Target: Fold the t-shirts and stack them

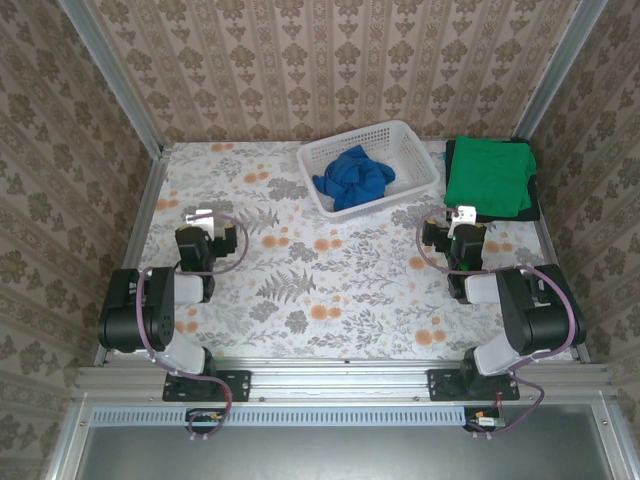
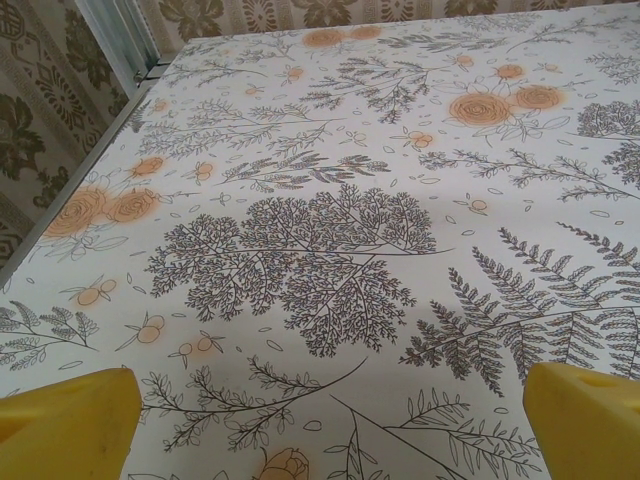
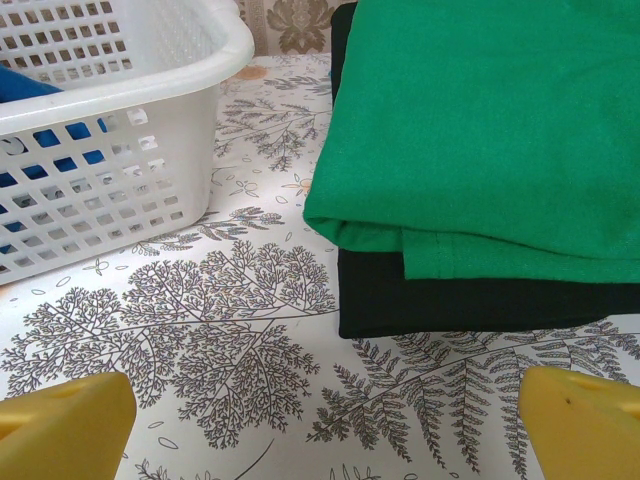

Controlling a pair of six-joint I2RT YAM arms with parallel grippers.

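Note:
A folded bright-green t-shirt (image 1: 488,178) (image 3: 480,130) lies on top of a folded dark t-shirt (image 1: 533,204) (image 3: 470,295) at the far right of the table. A crumpled royal-blue t-shirt (image 1: 353,177) (image 3: 20,85) sits in the white lattice basket (image 1: 412,135) (image 3: 110,190). My right gripper (image 1: 463,214) (image 3: 325,425) stands open over bare tablecloth just in front of the stack, nothing between its yellow fingertips (image 3: 60,425). My left gripper (image 1: 202,217) (image 2: 330,425) is open over the patterned cloth at the left, holding nothing.
The table (image 1: 300,290) carries a floral fern-print cloth. Metal frame rails (image 1: 140,215) run along the left and right edges, with wallpapered walls behind. The basket stands at the back centre, just left of the shirt stack.

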